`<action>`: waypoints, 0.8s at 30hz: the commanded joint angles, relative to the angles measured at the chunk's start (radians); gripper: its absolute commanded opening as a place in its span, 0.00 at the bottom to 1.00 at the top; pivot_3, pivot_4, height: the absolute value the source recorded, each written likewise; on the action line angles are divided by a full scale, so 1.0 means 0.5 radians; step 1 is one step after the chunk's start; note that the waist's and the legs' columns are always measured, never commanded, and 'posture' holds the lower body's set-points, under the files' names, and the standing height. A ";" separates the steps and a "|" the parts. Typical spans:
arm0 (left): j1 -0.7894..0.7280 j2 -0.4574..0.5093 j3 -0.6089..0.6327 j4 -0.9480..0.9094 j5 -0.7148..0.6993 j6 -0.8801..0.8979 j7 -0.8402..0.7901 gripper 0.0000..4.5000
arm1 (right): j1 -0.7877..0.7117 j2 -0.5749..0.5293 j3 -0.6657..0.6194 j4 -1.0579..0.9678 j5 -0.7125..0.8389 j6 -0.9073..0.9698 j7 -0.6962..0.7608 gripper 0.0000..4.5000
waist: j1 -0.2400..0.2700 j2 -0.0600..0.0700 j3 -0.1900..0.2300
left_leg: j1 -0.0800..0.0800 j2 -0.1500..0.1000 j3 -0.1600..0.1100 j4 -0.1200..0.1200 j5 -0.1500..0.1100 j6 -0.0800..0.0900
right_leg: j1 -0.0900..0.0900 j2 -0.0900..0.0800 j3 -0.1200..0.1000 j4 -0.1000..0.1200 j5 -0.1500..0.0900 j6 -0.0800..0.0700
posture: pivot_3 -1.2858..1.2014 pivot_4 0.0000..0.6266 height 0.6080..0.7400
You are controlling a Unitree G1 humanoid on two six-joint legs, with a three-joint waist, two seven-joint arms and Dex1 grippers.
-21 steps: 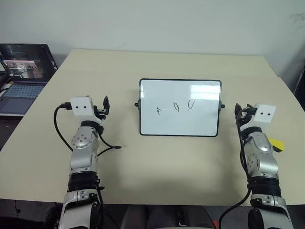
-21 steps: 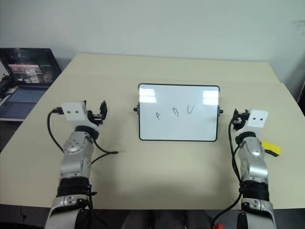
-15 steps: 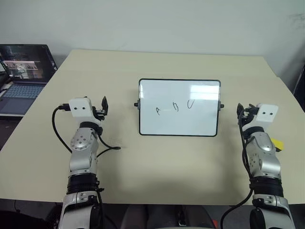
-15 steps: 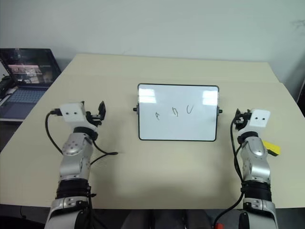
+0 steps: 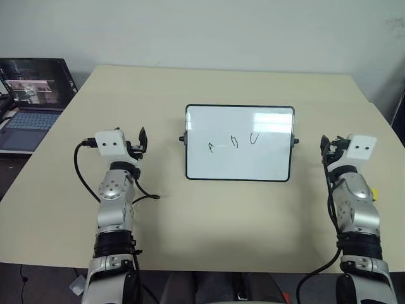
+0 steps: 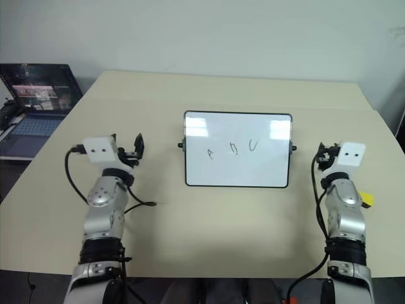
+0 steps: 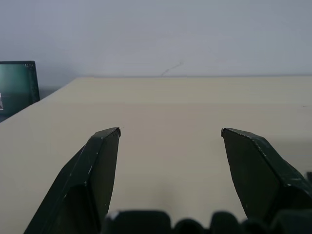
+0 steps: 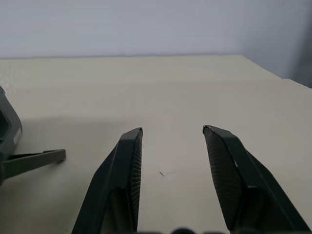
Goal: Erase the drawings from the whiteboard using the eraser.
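Three small dark drawings (image 5: 234, 142) sit in a row across the middle of the whiteboard (image 5: 240, 143), which stands at the centre of the pale worktop (image 5: 209, 85) in both head views, a pale glare patch in its upper right corner. Left of the board, in the left half of the frame, the left hand (image 5: 140, 140) hangs over bare worktop with its white camera box just behind it; the right hand (image 5: 328, 147) is at the right edge of the frame, level with the board's right knob and apart from it.

Only a sliver of the yellow eraser (image 6: 366, 200) shows, in the right eye view at lower right, peeking out from behind the right forearm; in the left eye view an even thinner yellow edge shows at the same arm. Whether it touches the arm cannot be told.

An open laptop (image 5: 31, 88) stands at the upper left of the head views, off the worktop's left edge; the left wrist view catches just a strip of its dark screen at its left border.

Up close, the left wrist view shows the left hand's fingers (image 7: 97, 170) released, spread wide, with nothing between them but worktop. The right wrist view shows the right hand's fingers (image 8: 124, 175) parted less widely, also empty, and at its left border a dark edge of the board with its thin black side knob.
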 commanded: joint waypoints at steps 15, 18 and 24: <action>-0.015 0.166 0.011 -0.151 -0.147 0.073 -0.294 0.80 | -0.019 -0.174 -0.093 -0.200 0.111 0.128 0.123 0.45 | -0.001 0.001 0.000 | 0.000 -0.001 0.001 0.000 0.000 0.000 | 0.000 0.001 -0.001 0.000 0.000 0.000 | 0.52 0.24 1.00; -0.015 0.305 0.046 -0.208 -0.260 0.187 -0.474 0.80 | 0.035 -0.291 -0.124 -0.316 0.175 0.297 0.216 0.45 | -0.002 0.001 0.000 | 0.000 0.001 0.000 0.000 0.000 0.000 | 0.000 0.002 -0.001 0.000 0.000 0.000 | 0.52 0.24 1.00; -0.091 0.599 0.076 -0.280 -0.505 0.485 -0.857 0.80 | 0.071 -0.490 -0.204 -0.531 0.281 0.675 0.268 0.45 | -0.003 0.002 0.001 | 0.001 0.001 0.000 0.000 0.000 0.000 | 0.000 0.002 -0.001 0.001 -0.001 -0.001 | 0.52 0.24 1.00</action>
